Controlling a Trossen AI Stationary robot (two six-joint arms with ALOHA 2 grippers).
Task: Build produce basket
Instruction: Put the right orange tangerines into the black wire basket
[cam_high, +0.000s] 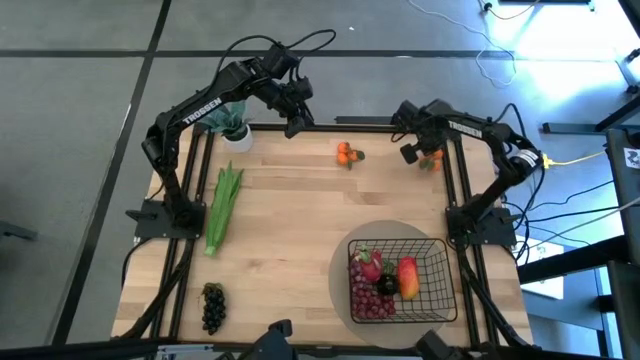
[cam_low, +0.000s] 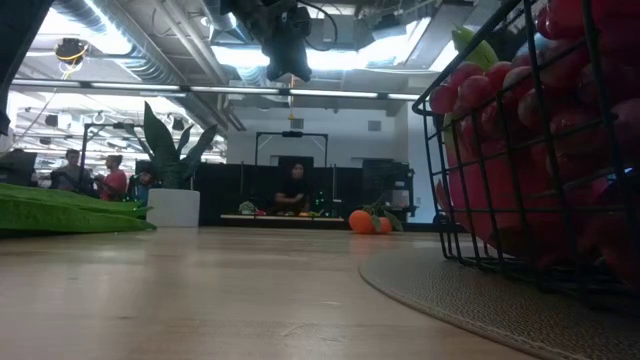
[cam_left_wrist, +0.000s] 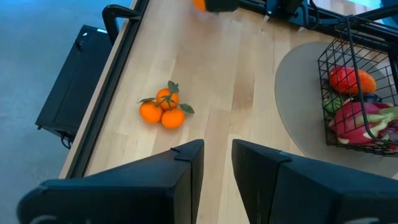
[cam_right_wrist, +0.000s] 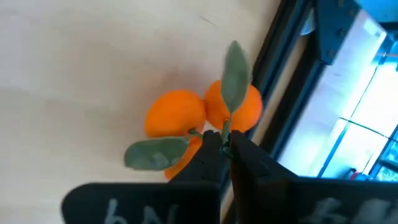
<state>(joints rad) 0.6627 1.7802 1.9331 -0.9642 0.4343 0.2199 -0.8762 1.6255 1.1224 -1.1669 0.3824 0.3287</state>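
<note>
I see the black wire basket (cam_high: 437, 262) sitting on a round grey mat (cam_high: 340, 270) near the front right corner of the wooden table (cam_high: 290, 240). Its sides are an open grid, so I can look right through them. Inside it lie a pink dragon fruit (cam_high: 369, 266), a red and yellow mango (cam_high: 408, 278) and a bunch of purple-red grapes (cam_high: 368, 300), all packed close together. A bunch of small orange tangerines with green leaves (cam_high: 346, 154) lies near the back edge of the table, about in the middle. A second tangerine bunch (cam_right_wrist: 202, 118) is by the back right corner, and my right gripper (cam_right_wrist: 225, 144) is down on it. Its two fingers are pinched together on the thin green stem, right where the leaves meet the fruit. A long green leafy stalk (cam_high: 223, 207) lies along the left edge of the table, and a bunch of dark grapes (cam_high: 212, 306) sits near the front left corner. A spiky plant in a white pot (cam_high: 236, 128) stands at the back left corner. My left gripper (cam_left_wrist: 216, 163) hangs in the air over the back edge of the table, with a small gap between its fingers and nothing in them.
</note>
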